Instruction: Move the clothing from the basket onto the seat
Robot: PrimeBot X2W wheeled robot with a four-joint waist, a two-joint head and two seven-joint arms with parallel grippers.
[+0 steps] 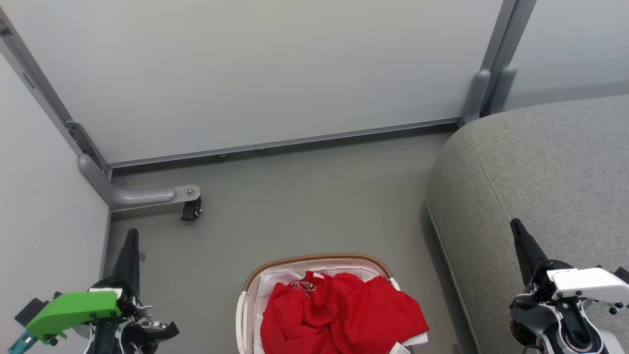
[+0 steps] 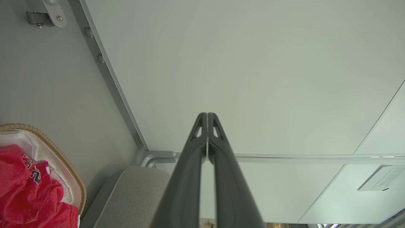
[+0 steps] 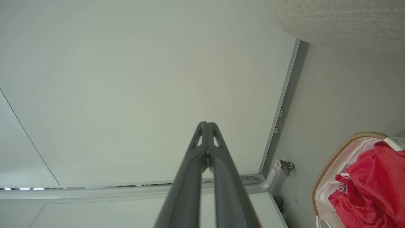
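1. The left gripper (image 1: 131, 236) stands at the lower left of the head view; its two dark fingers are pressed together, pointing up the frame and holding nothing; a green housing (image 1: 73, 309) sits at its wrist.
2. The right gripper (image 1: 517, 227) stands at the lower right; its fingers are likewise closed tip to tip and empty, leaning slightly toward the upper left; its tip shows in front of the seat (image 1: 540, 167).
3. The clothing (image 1: 339, 314) lies crumpled in the basket (image 1: 314, 257) at the bottom centre, between the two grippers and apart from both; a red fold hangs over the basket's right rim; a small white label shows at the frame's bottom edge.
4. The basket stands on the grey floor (image 1: 295, 206), near the seat's rounded edge on its right; a narrow strip of floor separates them.
5. Open floor fills the middle of the frame above the basket, up to the metal base rail of the pale partition panel (image 1: 245, 73); a grey bracket with a small dark caster (image 1: 190, 210) juts out at centre left, above the left gripper's tip.
6. The seat takes up the right side of the frame, its broad grey top bare.
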